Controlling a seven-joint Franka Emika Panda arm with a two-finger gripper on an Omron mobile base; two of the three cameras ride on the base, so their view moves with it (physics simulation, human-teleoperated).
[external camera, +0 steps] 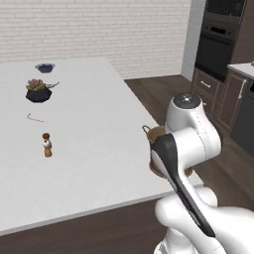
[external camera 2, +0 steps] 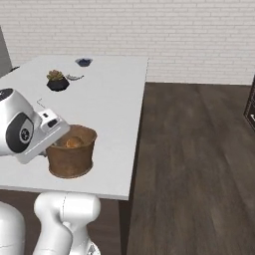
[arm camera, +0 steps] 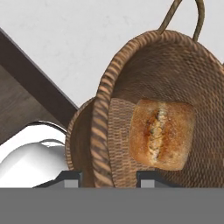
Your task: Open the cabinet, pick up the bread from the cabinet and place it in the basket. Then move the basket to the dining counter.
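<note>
You are starting the carry: fingers point(arm camera: 107, 178) clamping the basket point(external camera 2: 72, 152) rim, bread point(arm camera: 162, 134) inside, basket sitting on the white bench point(external camera 2: 112, 99), lift coming next.

We can read no text, label, brand, number or sign anywhere: the counter point(external camera: 99, 149), the basket point(external camera 2: 72, 159) and the bread point(arm camera: 162, 133) all carry no writing.

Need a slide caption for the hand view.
Jaws shut on the rim of the basket, the bread inside, over the dining counter.
</note>
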